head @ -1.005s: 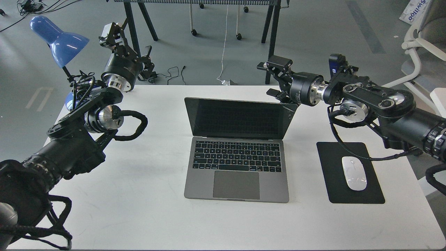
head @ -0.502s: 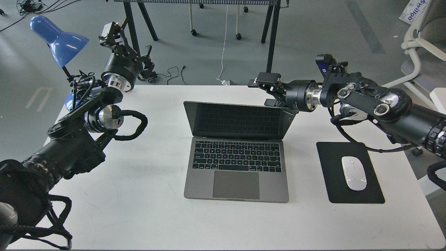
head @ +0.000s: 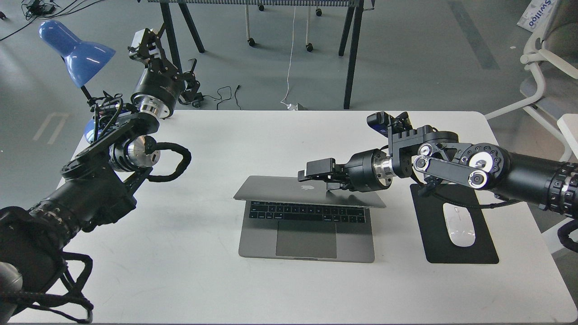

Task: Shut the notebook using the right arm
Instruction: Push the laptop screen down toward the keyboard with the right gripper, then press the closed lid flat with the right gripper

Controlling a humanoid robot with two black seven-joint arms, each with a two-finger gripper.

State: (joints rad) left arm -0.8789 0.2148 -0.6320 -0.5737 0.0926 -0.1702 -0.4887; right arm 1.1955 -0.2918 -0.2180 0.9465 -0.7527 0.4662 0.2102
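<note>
At table centre, the slim grey metal notebook [head: 311, 212], long axis left-right, lid [head: 289, 192] tilted low toward me; my right claw [head: 321, 174] rests parted on it, gripping nothing.

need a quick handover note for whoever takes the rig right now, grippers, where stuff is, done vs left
Right gripper: fingers apart, empty, lying on the back of the notebook lid near the logo, pressing rather than gripping.
Left gripper: raised off the table's far left corner, idle; open.
Notebook: mid-table, base flat, lid tipped well forward, keys and trackpad showing under it.
Mouse on the mouse pad, right of the notebook, beneath the right arm.
Done: lid mostly lowered.
Left: push it down until it meets the base, then lift the right arm away.
</note>
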